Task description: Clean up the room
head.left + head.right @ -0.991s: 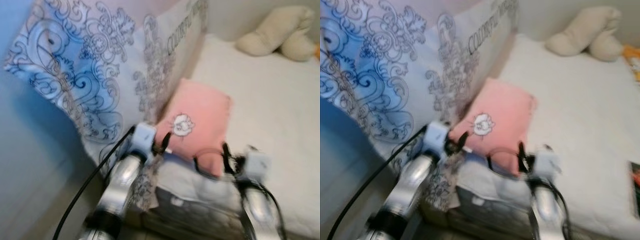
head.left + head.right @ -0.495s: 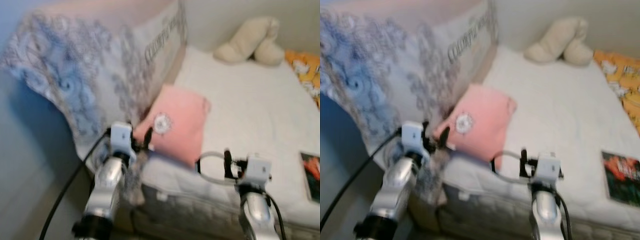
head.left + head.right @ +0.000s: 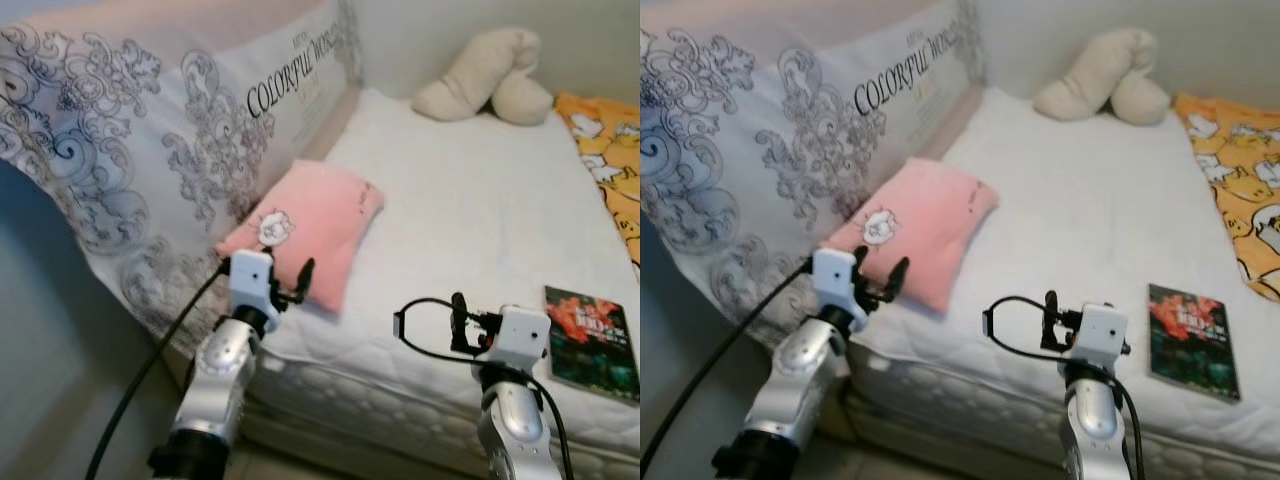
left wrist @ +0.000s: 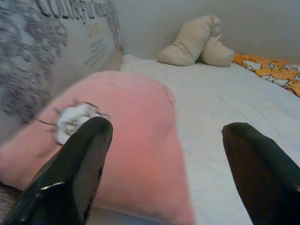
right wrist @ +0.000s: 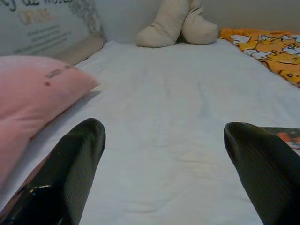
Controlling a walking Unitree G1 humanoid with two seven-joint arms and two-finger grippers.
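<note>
Facing the bed, both hands (fingers spread) hover near pink pillow and book.

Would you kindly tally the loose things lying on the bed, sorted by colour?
Pink: 1, the pillow
Beige: 1, the plush cushion
Orange: 1, the patterned cloth
Dark green and red: 1, the book
Total: 4
</note>
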